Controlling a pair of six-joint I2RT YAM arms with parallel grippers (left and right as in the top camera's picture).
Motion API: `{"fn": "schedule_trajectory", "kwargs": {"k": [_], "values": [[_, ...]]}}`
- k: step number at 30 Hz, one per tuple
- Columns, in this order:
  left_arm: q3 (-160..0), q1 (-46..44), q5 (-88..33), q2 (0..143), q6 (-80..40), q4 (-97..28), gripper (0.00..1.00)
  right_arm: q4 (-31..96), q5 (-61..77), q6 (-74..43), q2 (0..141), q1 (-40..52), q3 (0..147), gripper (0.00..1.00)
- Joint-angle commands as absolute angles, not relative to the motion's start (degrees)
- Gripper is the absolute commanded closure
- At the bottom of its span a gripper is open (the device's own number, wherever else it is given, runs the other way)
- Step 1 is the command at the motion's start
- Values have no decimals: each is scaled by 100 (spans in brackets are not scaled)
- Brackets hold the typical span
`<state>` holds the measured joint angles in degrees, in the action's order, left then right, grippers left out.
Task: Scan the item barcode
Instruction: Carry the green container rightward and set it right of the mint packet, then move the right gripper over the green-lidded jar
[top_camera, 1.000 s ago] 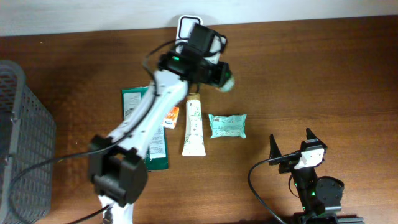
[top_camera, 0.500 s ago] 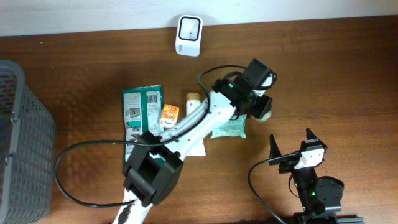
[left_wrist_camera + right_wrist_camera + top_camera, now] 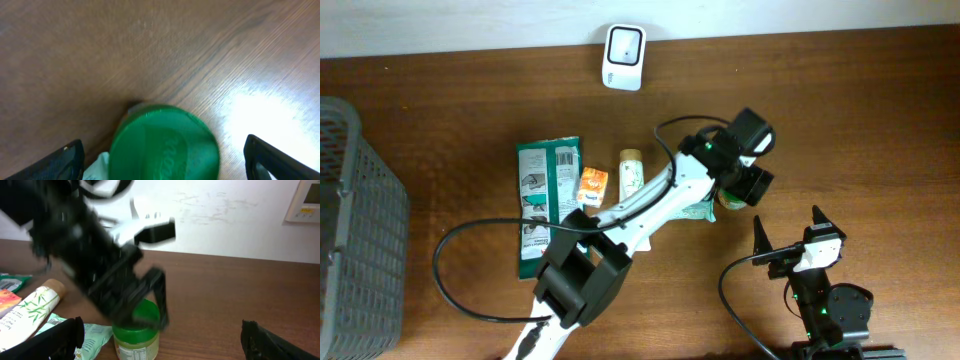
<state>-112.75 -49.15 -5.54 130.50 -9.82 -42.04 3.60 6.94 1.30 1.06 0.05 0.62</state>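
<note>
The item, a jar with a green lid, stands upright on the table just right of a mint packet. My left gripper hovers over it, open. In the left wrist view its fingers stand apart on both sides of the lid with table showing in the gaps. From overhead the jar is mostly hidden under that gripper. The jar shows its label in the right wrist view. The white scanner sits at the table's back edge. My right gripper rests open at the front right, holding nothing.
A grey basket stands at the left edge. A green packet, an orange sachet and a bamboo-print tube lie mid-table, partly under the left arm. Bare wood stretches to the right of the jar.
The left arm swung from the scanner to mid-table with the jar. The jar now stands on the table and the left gripper has opened off it. The right arm stayed still.
</note>
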Motion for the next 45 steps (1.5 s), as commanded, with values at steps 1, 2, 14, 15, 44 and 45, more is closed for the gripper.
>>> {"fn": "schedule_trajectory", "kwargs": {"k": [1,2,14,15,44,45], "values": [[-12444,-4633,-510,12995,-930,-4919,7,388,744,108,84,38,32,2],[-12809,-4501,-510,12995,-930,-5264,6,388,744,108,84,38,32,2],[-14903,-1225,93,12995,-1135,-8766,10,388,744,108,84,38,32,2],[-14903,-974,154,12995,-1153,-8910,11,388,744,108,84,38,32,2],[-14897,541,-128,13008,-1061,-9504,1,130,1378,-346,169,36,534,2],[-14897,543,-126,13008,-1061,-9507,0,169,1466,-342,349,36,840,2]]}}
